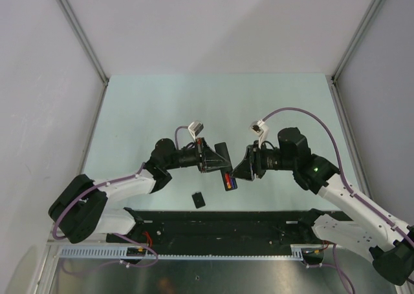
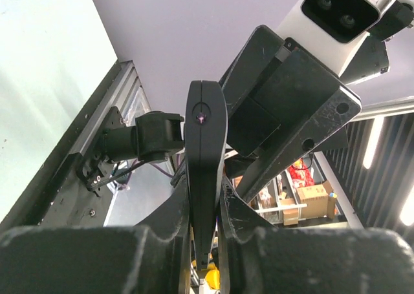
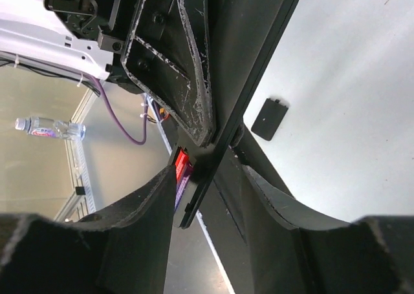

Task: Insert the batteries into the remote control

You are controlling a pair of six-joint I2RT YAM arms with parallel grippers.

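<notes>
Fingers (image 2: 169,220) of the left gripper (image 1: 212,158) pinch the remote control (image 1: 222,156) in mid-air over the table (image 1: 162,106), while the right gripper (image 1: 238,172) straddles its six-o'clock end, grip unclear, where a nudge could pop the uncovered batteries (image 1: 228,180) loose.

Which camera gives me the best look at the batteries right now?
Top external: the batteries show as red-orange and dark blue-purple in the open end of the remote control. The right wrist view catches only a thin, mostly red sliver of them beside the remote's edge. The left wrist view shows the remote edge-on, with no batteries.
</notes>
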